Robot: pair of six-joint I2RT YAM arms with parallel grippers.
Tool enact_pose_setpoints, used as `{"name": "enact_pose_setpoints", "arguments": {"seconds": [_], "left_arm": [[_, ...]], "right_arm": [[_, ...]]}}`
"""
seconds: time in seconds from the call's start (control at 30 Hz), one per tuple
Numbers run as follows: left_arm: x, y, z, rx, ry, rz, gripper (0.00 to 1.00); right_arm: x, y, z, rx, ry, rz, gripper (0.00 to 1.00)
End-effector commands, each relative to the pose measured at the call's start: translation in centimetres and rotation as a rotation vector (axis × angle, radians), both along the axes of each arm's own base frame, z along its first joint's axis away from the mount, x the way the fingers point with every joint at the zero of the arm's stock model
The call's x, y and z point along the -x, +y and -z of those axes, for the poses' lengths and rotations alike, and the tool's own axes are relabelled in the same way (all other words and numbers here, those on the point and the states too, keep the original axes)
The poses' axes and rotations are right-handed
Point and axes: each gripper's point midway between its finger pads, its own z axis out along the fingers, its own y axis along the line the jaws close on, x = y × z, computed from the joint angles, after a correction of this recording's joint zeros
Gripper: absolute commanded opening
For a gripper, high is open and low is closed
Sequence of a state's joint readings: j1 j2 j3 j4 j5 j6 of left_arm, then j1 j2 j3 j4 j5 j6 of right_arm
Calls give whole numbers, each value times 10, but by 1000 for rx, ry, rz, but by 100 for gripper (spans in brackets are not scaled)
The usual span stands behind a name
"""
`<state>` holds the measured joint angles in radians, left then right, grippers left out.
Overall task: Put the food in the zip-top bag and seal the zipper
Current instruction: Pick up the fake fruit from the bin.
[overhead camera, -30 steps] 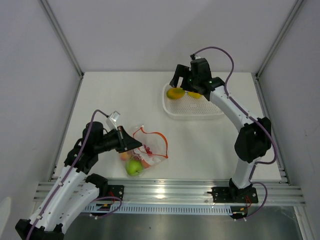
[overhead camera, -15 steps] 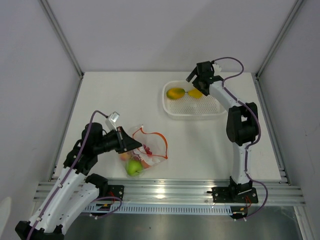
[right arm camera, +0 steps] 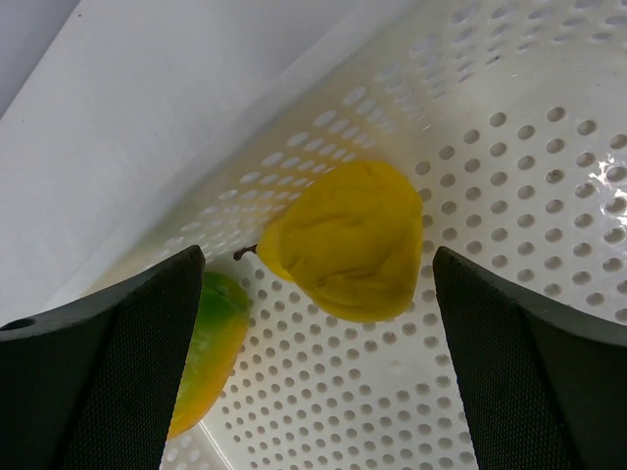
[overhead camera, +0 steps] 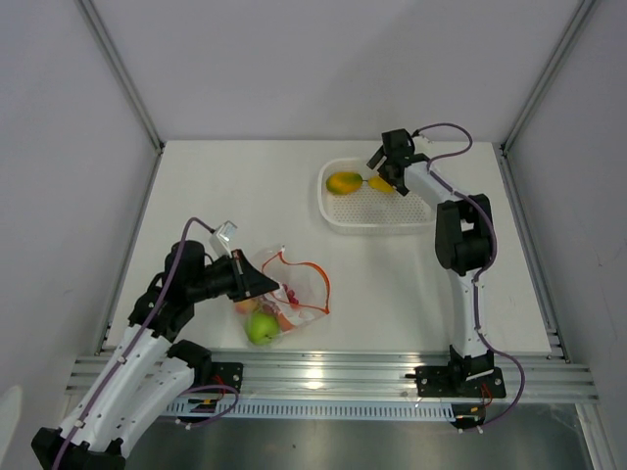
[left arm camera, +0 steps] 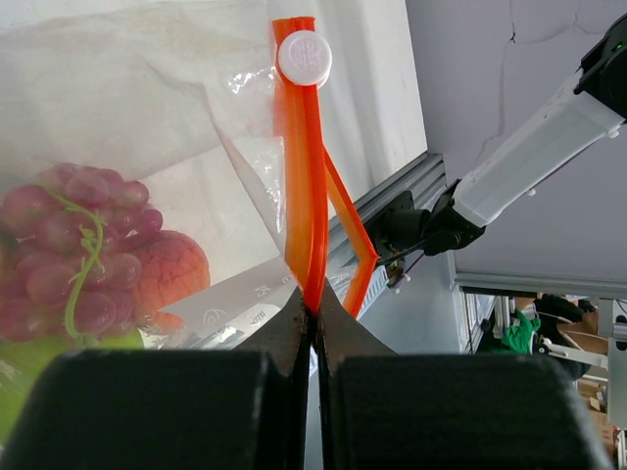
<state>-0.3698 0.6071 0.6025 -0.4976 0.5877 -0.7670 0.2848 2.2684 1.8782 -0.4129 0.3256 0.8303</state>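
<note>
The clear zip-top bag (overhead camera: 291, 297) lies at the front left with its mouth partly spread. My left gripper (overhead camera: 263, 282) (left arm camera: 313, 308) is shut on its orange zipper (left arm camera: 306, 186), which carries a white slider (left arm camera: 304, 59). Inside the bag are a green apple (overhead camera: 262, 328), dark red grapes (left arm camera: 73, 250) and an orange peach (left arm camera: 168, 269). An orange-yellow mango (overhead camera: 344, 182) (right arm camera: 211, 343) and a yellow piece (overhead camera: 380, 183) (right arm camera: 348, 240) lie in the white basket. My right gripper (overhead camera: 389, 168) (right arm camera: 315, 259) hangs open over the yellow piece, one finger on each side and neither touching it.
The white perforated basket (overhead camera: 377, 221) (right arm camera: 411, 392) stands at the back right of the table. Grey walls with metal posts close in the back and both sides. An aluminium rail (overhead camera: 333, 377) runs along the near edge between the arm bases.
The right gripper has shifted right from above the mango to above the yellow piece, and its arm has folded closer to the basket. The left gripper and bag have barely moved.
</note>
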Motion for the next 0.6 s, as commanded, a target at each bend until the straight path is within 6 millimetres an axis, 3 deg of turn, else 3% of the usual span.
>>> {"name": "enact_pose_setpoints", "arguments": {"seconds": [0.0,0.17,0.57], "left_arm": [[-4,-1,-2,5,-30,9,1],[-5,-1,1,-3,-23,10,1],[-6,-1,5,-7,-17,12,0]], "right_arm": [[-17,-8,-9,9,-57,52,99],[-17,-11,7,17,-35,53,93],[-18,-19,13,41,-31,59,72]]}}
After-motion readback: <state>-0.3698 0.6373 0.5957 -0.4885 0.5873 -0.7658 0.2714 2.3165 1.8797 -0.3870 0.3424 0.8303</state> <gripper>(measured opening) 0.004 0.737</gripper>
